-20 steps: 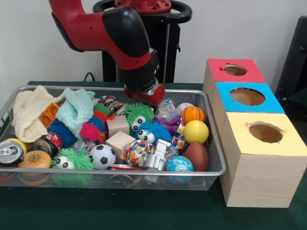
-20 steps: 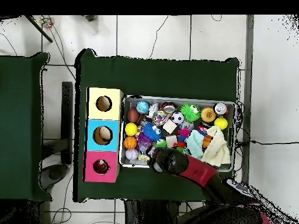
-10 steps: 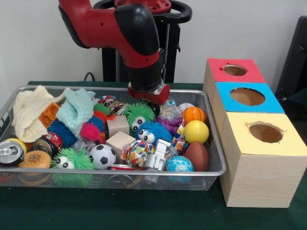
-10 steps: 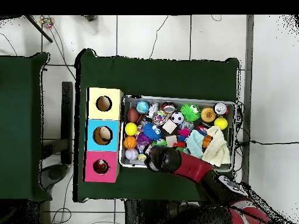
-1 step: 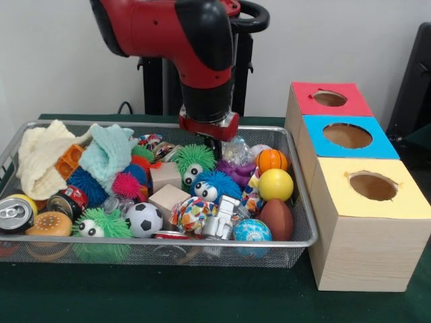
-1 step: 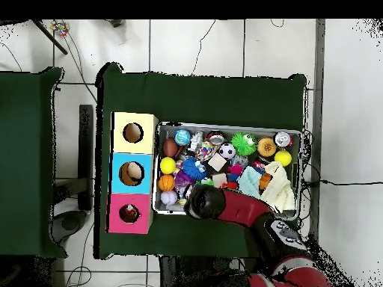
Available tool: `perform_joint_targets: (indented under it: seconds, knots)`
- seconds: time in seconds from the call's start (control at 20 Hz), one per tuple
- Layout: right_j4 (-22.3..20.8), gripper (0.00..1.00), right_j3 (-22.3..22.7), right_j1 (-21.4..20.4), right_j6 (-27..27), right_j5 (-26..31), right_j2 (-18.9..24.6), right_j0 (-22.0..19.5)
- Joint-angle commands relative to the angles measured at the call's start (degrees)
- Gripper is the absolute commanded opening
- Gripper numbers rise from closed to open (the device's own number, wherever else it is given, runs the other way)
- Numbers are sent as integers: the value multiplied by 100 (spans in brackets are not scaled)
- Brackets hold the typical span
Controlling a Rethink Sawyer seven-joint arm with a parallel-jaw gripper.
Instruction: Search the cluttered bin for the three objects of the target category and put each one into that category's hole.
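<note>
Jaws: jaws (image 5: 214, 142) sit under the red wrist plate, low over the far middle of the bin (image 5: 304, 222); I cannot tell whether they are parted or what, if anything, they hold.
Cloths (image 5: 40, 156): far to the jaws' right, well apart; no concern.
Green puff (image 5: 193, 161): just below and in front of the jaws; its spines could catch and drag it up by mistake.
Clear bag (image 5: 233, 153): just left of the jaws; slippery, may slide off.
Balls: orange ball (image 5: 271, 160) and yellow ball (image 5: 275, 184) lie left of the jaws; nudged, they could roll under clutter.
Boxes (image 5: 350, 145): well left of the jaws, on the table (image 5: 148, 296); target category unclear, so the wrong hole is a risk.
</note>
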Motion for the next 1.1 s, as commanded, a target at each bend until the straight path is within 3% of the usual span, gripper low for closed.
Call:
perform_joint_targets:
  seconds: [0.05,0.25,0.55,0.9,1.1]
  knots:
    - [-439,0,-1098,-585,295,776,-889,669]
    - [-414,0,-1190,-549,836,617,-1400,1161]
    - [-293,0,-1628,-32,1196,24,-2036,1662]
    - [-378,0,-2222,723,901,-1114,-2272,1492]
    - [-483,0,-2423,771,424,-1295,-2062,1150]
